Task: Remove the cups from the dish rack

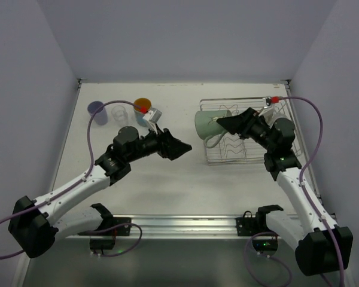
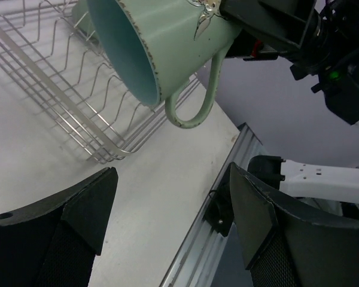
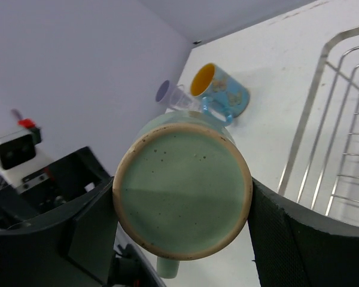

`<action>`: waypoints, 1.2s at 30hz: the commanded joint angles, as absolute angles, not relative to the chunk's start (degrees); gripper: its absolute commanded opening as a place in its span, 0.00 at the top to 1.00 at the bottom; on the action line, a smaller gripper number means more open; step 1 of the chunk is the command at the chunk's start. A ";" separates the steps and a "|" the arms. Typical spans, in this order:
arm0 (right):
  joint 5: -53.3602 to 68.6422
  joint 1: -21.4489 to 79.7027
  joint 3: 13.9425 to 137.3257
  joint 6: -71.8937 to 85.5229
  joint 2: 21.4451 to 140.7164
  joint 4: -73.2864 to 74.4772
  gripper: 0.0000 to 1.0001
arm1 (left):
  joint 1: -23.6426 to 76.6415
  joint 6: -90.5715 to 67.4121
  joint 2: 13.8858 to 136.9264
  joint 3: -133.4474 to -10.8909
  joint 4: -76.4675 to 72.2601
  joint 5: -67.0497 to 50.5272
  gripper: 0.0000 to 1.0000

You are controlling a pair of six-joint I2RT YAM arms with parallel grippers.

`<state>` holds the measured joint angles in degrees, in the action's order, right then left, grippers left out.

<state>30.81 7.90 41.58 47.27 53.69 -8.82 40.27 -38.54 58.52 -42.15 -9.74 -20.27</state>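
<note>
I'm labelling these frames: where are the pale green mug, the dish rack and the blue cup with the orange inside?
pale green mug (image 3: 182, 188): right wrist view, on its flat underside.
dish rack (image 1: 239, 150): top view, on its wire floor.
blue cup (image 3: 230, 95): right wrist view, on its outer wall.

The left arm (image 1: 78, 188) stretches forward and toward the right, its wrist high; the left gripper (image 1: 178, 147) points rightward with jaws spread wide, holding nothing; the right arm (image 1: 299, 191) rises from its base and bends leftward at the wrist; the right gripper (image 1: 222, 123) clamps a mug (image 1: 204, 125) between both fingers (image 3: 275, 227).
</note>
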 commanded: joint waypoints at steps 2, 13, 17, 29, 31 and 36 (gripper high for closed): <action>40.78 8.44 39.38 56.68 54.40 -30.92 0.73 | 40.43 -46.84 65.11 -45.34 -22.93 -25.92 0.18; 45.97 9.14 31.99 63.37 54.76 -42.54 0.72 | 40.52 -50.71 73.04 -47.81 -32.95 -27.60 0.27; 46.41 10.02 30.76 64.60 55.46 -45.08 0.72 | 40.43 -51.59 73.39 -47.20 -35.24 -26.81 0.39; 45.44 12.83 28.57 67.06 60.90 -50.71 0.52 | 40.52 -50.98 70.23 -46.06 -36.04 -23.57 1.00; 45.53 13.18 28.22 67.24 61.69 -51.15 0.21 | 40.52 -49.14 68.65 -46.23 -33.51 -22.51 1.00; 44.83 13.18 28.39 66.36 61.70 -49.58 0.01 | 40.43 -44.05 65.05 -47.55 -26.30 -18.90 1.00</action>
<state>45.84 12.88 27.94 67.61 62.11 -47.64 40.56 -50.63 68.88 -45.41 -27.64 -24.51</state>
